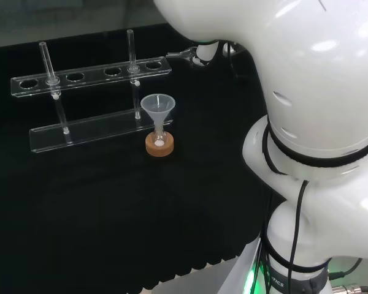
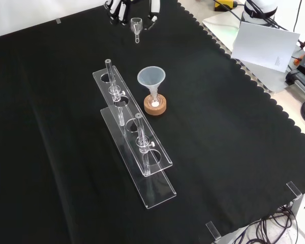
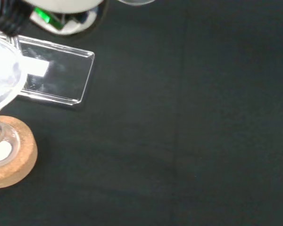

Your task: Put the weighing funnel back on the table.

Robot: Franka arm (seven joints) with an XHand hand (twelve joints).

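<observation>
Front view: you see the hand [image 2: 115,11] at the cloth's far edge, fingers pinched on the weighing funnel [image 2: 136,25], its stem hanging just below them. The funnel [image 2: 151,77] on the cork ring [image 2: 155,107] stands well apart from the hand.

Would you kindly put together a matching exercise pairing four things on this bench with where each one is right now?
Things: 1 weighing funnel; 2 funnel; 3 cork ring; 4 test tubes.
Places: A upright in the clear rack; B under the small flask; C held by the hand; D stem down in the small flask.
Pairs: 1-C, 2-D, 3-B, 4-A.
</observation>
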